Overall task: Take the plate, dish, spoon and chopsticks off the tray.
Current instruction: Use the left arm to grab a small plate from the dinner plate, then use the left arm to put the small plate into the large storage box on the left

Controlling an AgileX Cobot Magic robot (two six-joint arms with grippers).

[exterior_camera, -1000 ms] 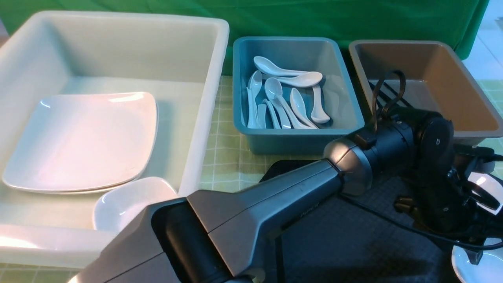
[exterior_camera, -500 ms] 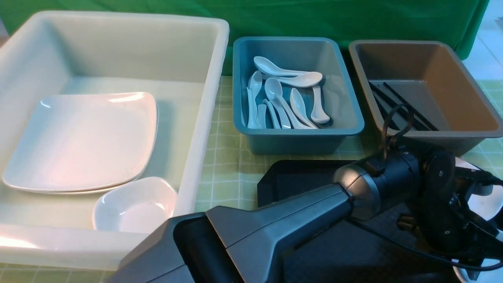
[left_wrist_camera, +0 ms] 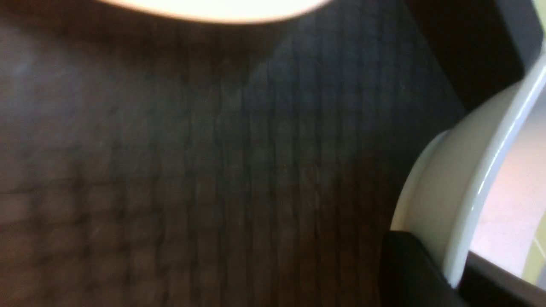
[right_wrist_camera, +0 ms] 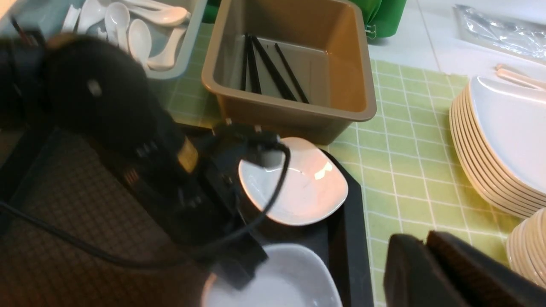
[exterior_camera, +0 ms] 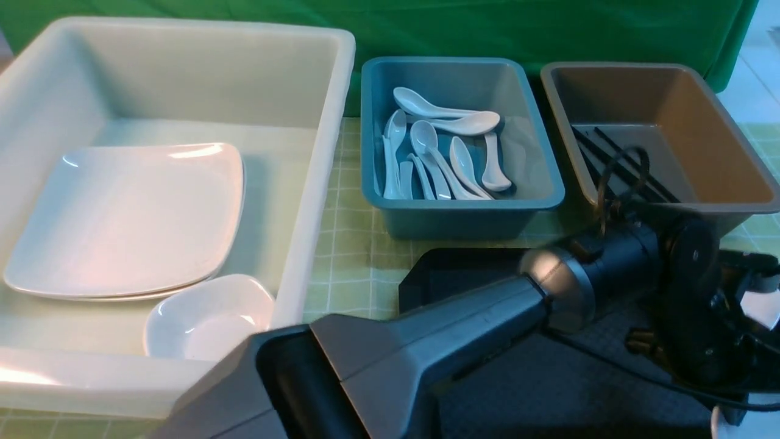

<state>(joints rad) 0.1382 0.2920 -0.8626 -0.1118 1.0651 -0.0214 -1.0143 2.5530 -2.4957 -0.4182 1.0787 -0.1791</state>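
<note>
The left arm [exterior_camera: 390, 360] has satin dark-grey angular link covers around a black recessed section. A metallic silver collar [exterior_camera: 557, 286] and black wrist housing [exterior_camera: 688, 274] precede the hand; a thin black cable [exterior_camera: 640, 371] runs beside them.

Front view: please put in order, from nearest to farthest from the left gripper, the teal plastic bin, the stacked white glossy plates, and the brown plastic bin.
From the left gripper:
1. Brown bin, far right.
2. Teal bin, middle, beyond the tray.
3. Stacked plates, far left, in the white tub.
</note>
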